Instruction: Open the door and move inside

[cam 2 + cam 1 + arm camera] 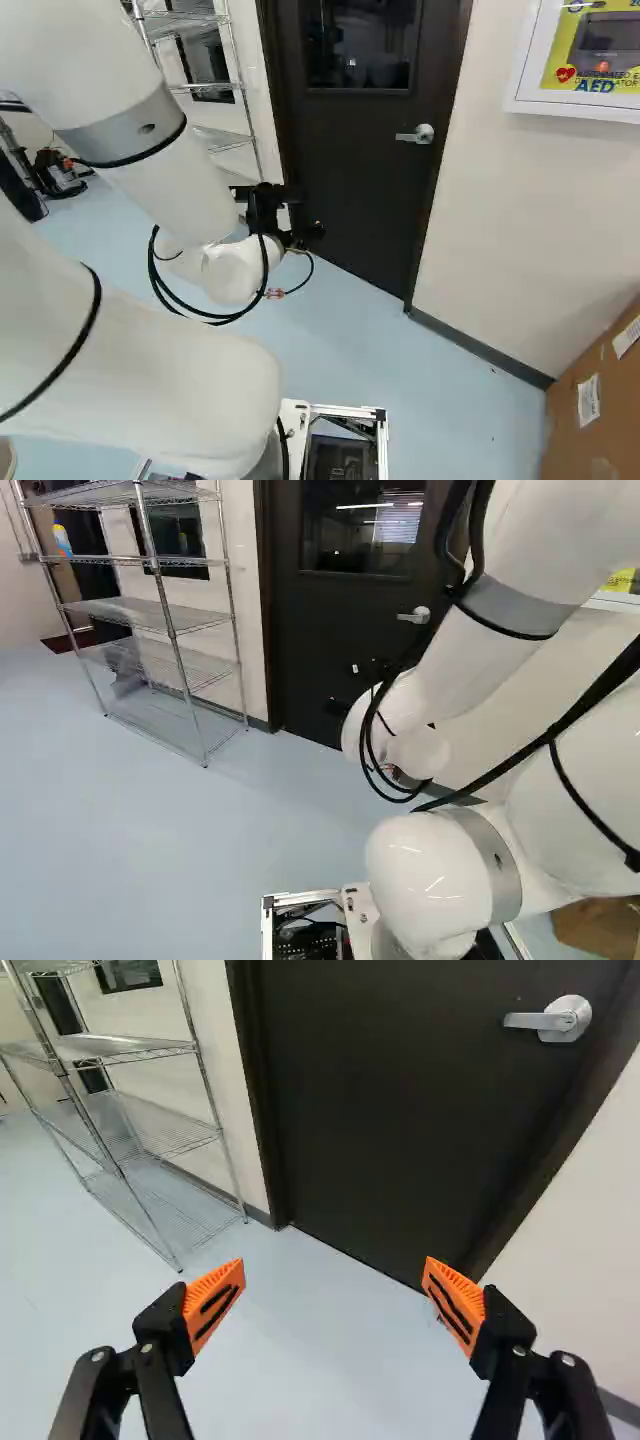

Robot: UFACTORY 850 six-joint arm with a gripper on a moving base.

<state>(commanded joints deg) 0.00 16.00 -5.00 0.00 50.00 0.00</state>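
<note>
One closed door [350,150] bears one lever handle [416,134].

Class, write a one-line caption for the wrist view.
The open gripper, orange pads apart, faces a closed dark door with a lever handle, wire shelving beside it.

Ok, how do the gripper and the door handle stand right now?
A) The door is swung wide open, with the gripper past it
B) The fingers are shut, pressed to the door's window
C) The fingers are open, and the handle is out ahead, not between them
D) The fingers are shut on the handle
C: the gripper has its orange pads wide apart with nothing between them, and the handle sits farther ahead on the closed door.
</note>
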